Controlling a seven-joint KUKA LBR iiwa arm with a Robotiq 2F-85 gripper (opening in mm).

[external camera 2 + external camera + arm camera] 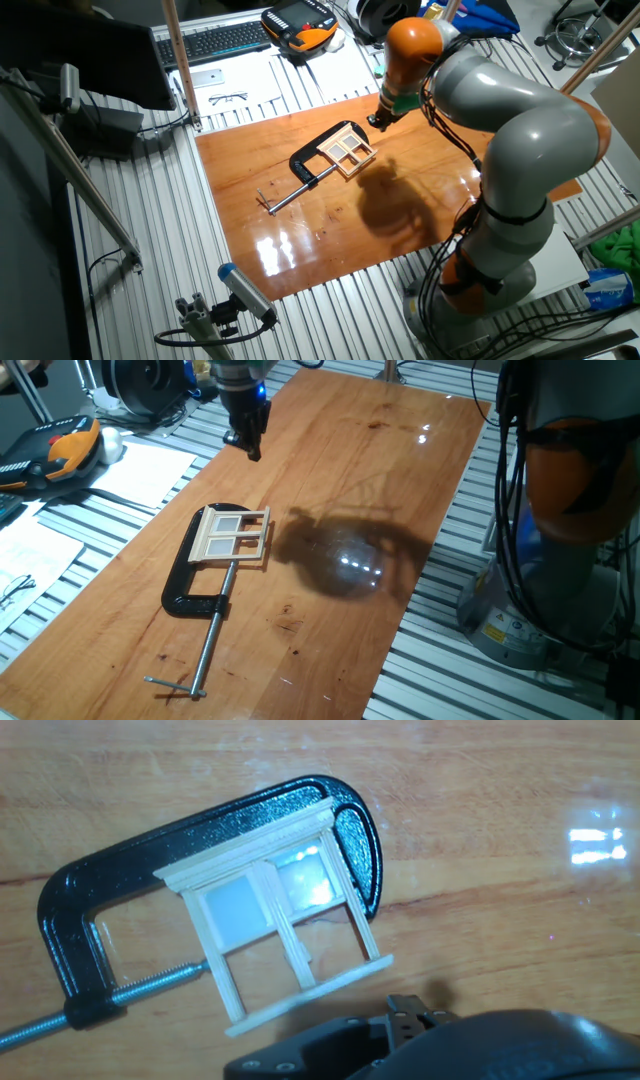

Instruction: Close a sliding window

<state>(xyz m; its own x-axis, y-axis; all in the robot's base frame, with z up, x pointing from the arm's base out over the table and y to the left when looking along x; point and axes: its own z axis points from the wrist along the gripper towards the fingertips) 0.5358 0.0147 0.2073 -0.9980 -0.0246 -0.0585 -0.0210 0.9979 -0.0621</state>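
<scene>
I have the gripper [252,448] hanging above the worktop [400,480], off the window [236,534]; whether the jaws are apart or together I cannot tell. The window lies flat, its frame pinched in the black clamp [192,585]. My judgement: come down on the sash only and push along its track, with no side load. Clamp bow and screw [210,640] crowd one side; the open side has free board.

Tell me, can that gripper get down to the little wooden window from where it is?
Probably yes. The gripper hangs above the table, apart from the window, with nothing between them. The window lies flat, held in a black clamp whose frame runs along its far side, so that side looks harder to get at.
</scene>
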